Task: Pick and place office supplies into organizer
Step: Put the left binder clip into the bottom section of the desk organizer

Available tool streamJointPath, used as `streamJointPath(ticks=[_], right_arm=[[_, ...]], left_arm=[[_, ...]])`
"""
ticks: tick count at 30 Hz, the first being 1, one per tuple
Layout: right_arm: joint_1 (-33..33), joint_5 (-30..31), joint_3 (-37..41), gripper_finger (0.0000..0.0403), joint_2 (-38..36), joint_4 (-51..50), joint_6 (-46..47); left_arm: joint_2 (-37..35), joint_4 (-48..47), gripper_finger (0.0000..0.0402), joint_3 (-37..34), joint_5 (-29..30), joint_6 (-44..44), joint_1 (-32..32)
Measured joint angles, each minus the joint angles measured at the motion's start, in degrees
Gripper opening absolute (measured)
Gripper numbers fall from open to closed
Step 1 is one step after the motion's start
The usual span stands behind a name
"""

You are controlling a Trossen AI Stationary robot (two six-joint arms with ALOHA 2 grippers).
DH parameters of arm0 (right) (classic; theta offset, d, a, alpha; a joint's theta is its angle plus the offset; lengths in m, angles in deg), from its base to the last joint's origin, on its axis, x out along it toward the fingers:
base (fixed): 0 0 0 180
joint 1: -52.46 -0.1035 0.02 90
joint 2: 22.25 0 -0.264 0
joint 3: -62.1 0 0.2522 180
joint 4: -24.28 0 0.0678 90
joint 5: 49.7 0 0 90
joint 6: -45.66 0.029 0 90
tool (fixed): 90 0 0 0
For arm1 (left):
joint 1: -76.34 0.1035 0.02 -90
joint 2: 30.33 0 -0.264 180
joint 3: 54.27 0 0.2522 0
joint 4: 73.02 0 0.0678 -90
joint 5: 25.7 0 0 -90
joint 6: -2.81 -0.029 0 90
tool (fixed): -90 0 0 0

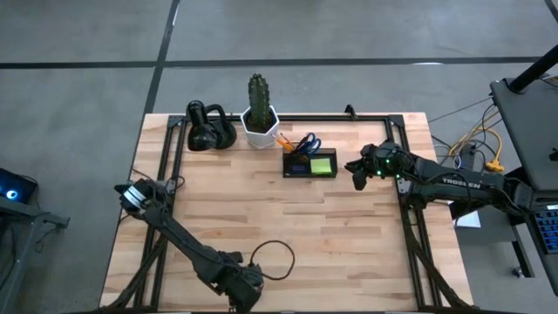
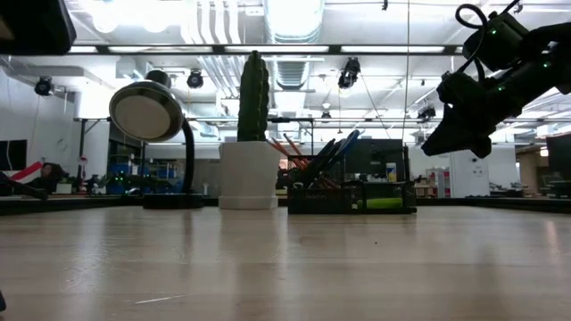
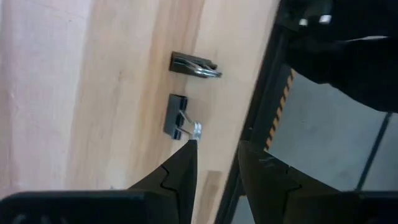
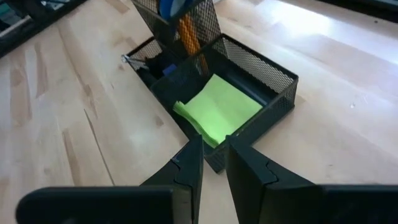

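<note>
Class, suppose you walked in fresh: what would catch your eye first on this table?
The lime-green sticky-note pad glows inside the dark mesh organizer at the table's far edge, beside a tall cactus in a white pot. The right gripper hovers just right of the organizer; the left gripper points at black binder clips near the table's edge.

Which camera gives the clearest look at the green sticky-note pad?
The right wrist view: the sticky-note pad fills the organizer's low tray. High view shows a small green patch; low view only a sliver; left wrist view, nothing.

Wooden table [image 1: 261,218] carries organizer [image 1: 310,164], cactus pot [image 1: 260,126], black gadget [image 1: 210,129], two binder clips [image 3: 177,116].
</note>
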Motion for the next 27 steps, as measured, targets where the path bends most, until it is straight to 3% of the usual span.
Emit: streamJointPath(ticks=[11, 27], right_arm=[[0.0, 0.0, 0.0, 0.0057, 2.3, 0.0, -0.2], [0.0, 0.0, 0.0, 0.0057, 2.2, 0.1, -0.2]], left_arm=[[4.2, -0.5, 0.0102, 0.0, 1.3, 0.2, -0.3], [4.4, 0.4, 0.0102, -0.1, 1.3, 0.2, -0.2]])
